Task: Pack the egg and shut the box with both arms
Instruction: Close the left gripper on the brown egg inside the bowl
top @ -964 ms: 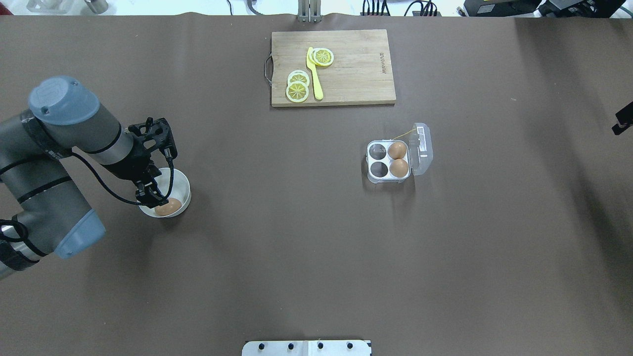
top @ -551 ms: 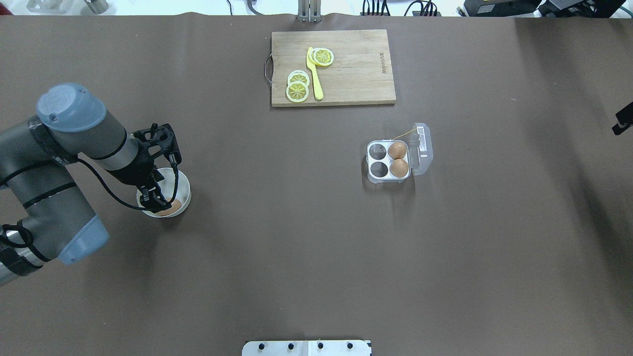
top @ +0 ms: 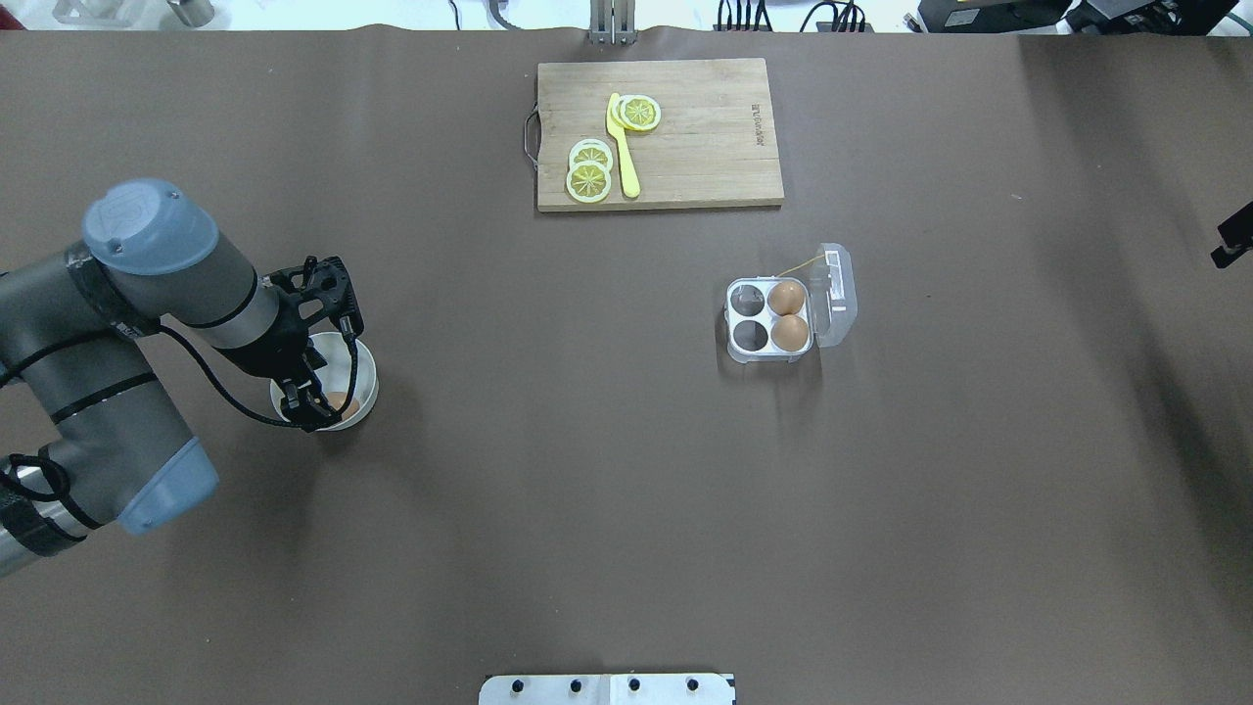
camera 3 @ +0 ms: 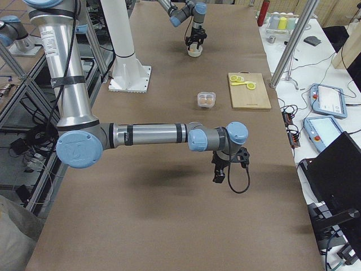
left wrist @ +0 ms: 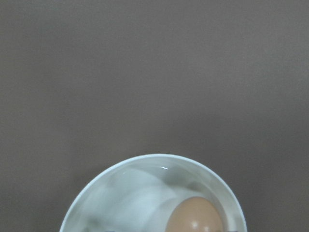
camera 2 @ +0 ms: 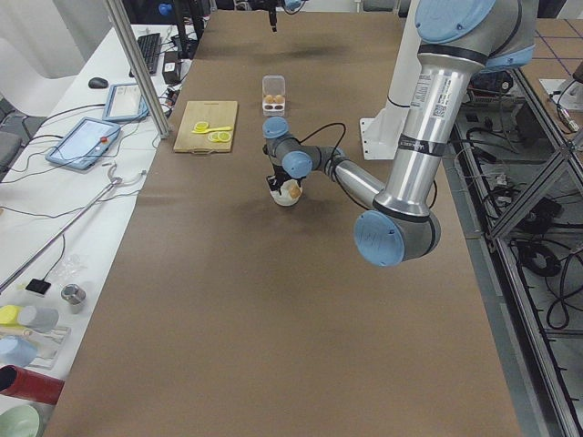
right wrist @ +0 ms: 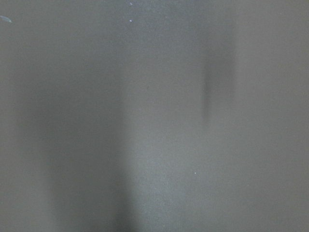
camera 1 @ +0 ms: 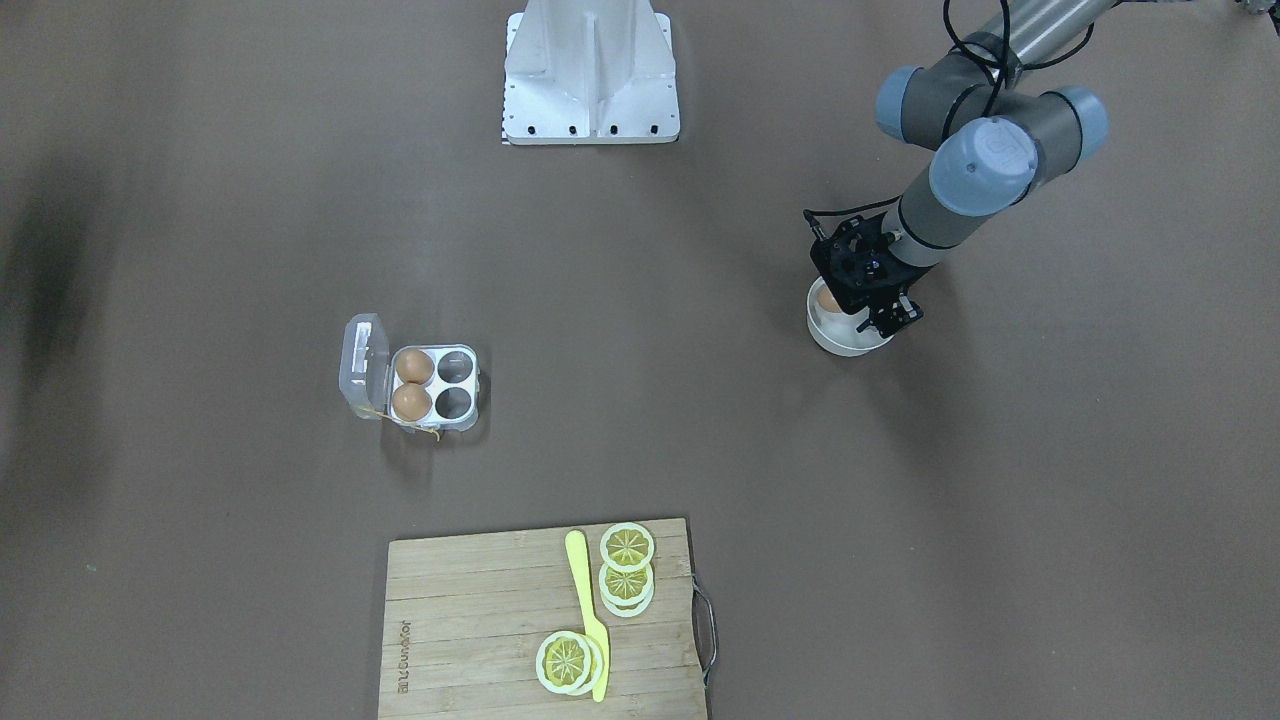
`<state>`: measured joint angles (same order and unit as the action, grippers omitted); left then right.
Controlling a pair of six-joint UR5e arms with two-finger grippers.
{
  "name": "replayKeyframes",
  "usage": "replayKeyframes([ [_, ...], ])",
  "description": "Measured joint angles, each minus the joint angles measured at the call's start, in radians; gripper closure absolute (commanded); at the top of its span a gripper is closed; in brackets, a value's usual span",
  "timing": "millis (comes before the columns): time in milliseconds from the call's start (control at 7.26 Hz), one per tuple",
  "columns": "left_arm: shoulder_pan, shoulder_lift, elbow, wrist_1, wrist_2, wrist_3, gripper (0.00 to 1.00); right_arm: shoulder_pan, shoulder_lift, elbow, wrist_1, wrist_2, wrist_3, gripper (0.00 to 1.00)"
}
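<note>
A brown egg [top: 342, 402] lies in a round white bowl [top: 365, 372] at the table's left; it also shows in the left wrist view [left wrist: 194, 216] inside the bowl's rim [left wrist: 145, 159]. My left gripper [top: 309, 404] is open, down in the bowl, its fingertips beside and partly over the egg. The clear box [top: 770, 320] stands right of centre with its lid [top: 835, 292] open. Two eggs fill its right cups and the two left cups are empty. My right gripper [camera 3: 221, 172] hangs above bare table at the far right; I cannot tell its state.
A wooden cutting board [top: 705, 137] with lemon slices and a yellow knife lies at the table's far edge. The white metal stand [camera 1: 592, 70] is at the robot's base. Brown table surface lies between bowl and box.
My left arm has shifted a little toward the robot and lowered the gripper further into the bowl, so it covers more of the egg. The box and the right arm have not moved.
</note>
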<state>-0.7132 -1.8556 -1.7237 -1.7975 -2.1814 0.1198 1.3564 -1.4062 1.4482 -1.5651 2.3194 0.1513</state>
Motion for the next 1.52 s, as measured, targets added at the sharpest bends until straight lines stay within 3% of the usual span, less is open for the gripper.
replayKeyframes([
  [689, 0.001, -0.007, 0.025, 0.0, -0.002, 0.0, 0.18, 0.0, 0.0, -0.002, 0.0, 0.0, -0.001, 0.0],
  [1102, 0.001, -0.008, 0.03, 0.0, -0.003, 0.0, 0.43, 0.0, -0.001, 0.0, 0.0, 0.0, 0.0, 0.0],
  [1515, 0.002, -0.008, 0.039, 0.001, -0.002, 0.0, 0.54, 0.0, -0.002, 0.0, 0.0, 0.0, 0.0, 0.0],
])
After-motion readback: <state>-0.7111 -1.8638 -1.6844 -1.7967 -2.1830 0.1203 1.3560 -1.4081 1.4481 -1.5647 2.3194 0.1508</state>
